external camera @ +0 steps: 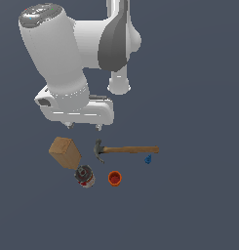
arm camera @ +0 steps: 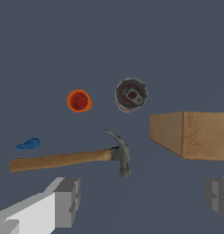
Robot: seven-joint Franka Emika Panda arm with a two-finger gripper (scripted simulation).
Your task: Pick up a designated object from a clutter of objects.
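The white robot arm hangs over the dark floor, its gripper [external camera: 83, 126] spread wide and holding nothing.

The big tan wooden block [external camera: 65, 152] with light brown lines stands upright beside the head of the wooden-handled hammer [external camera: 125, 150], near the grey-and-red can [external camera: 84, 176]. A small orange cup [external camera: 114, 178] sits near the hammer too.

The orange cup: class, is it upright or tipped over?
Upright. The orange cup shows its round open mouth to both cameras looking down.
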